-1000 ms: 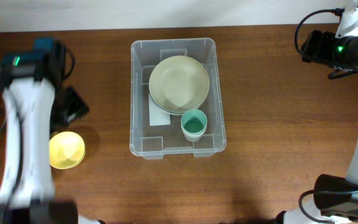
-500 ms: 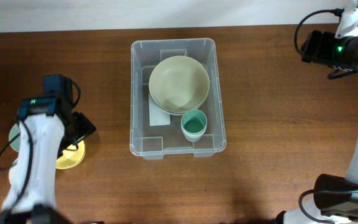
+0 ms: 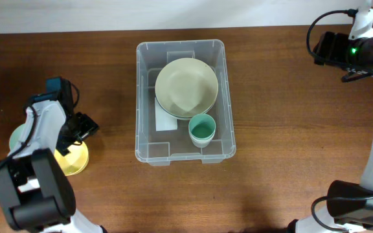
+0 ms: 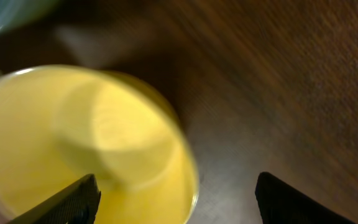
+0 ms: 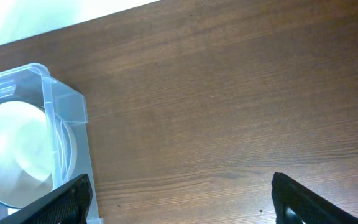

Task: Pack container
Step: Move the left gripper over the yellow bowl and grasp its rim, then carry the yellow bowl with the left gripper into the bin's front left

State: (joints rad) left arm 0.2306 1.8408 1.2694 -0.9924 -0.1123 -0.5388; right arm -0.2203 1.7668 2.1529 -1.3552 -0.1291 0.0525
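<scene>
From overhead, finds the container (image 3: 180, 44) mid-bench (image 3: 290, 129), nearer the far edge, holding a pale green bowl (image 3: 186, 87), a teal cup (image 3: 201, 129) just beside the bowl's near rim, and a white label (image 3: 165, 121) low inside. Places the left arm (image 3: 44, 123) near the left edge, over a yellow bowl (image 3: 73, 162) well apart from the container, and the right arm (image 3: 351, 48) at the far right corner. At the left wrist, blurred, shows the left claw (image 4: 179, 205) released, one finger over the yellow bowl, the other over bare wood. At the right wrist, shows the right claw (image 5: 182, 202) released, empty, above bare bench beside the container's corner.
</scene>
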